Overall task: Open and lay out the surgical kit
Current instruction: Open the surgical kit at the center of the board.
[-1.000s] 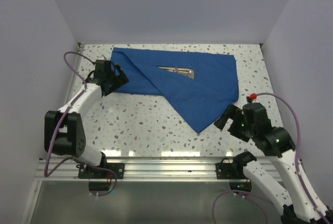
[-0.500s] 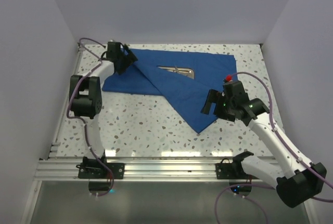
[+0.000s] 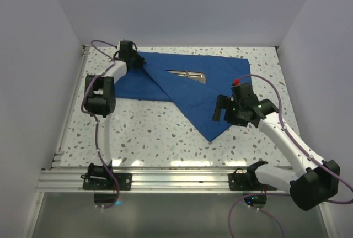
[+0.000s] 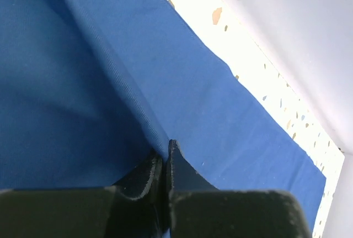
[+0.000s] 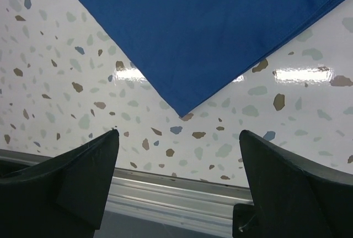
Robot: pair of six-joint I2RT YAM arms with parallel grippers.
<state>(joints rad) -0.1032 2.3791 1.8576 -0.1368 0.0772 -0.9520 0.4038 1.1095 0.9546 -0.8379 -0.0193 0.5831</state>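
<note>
Left claw [image 4: 165, 152] moved farther — pinching blue wrap [image 3: 220, 78] fold | right claw [image 5: 179, 134] spread, near corner

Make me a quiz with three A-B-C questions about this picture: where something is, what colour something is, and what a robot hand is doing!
1. Where is the steel tray?
A) peeking out between folds of the cloth wrap
B) on the bare table
C) in a gripper

2. What colour is the cloth wrap?
A) red
B) blue
C) green

3. What is the left gripper doing?
A) standing wide open
B) pinching a ridge of the cloth wrap
C) holding tweezers

Answers:
1 A: only a strip of shiny metal shows amid the cloth.
2 B: it is royal blue in every view.
3 B: its jaws are closed, with the fold running into them.
</note>
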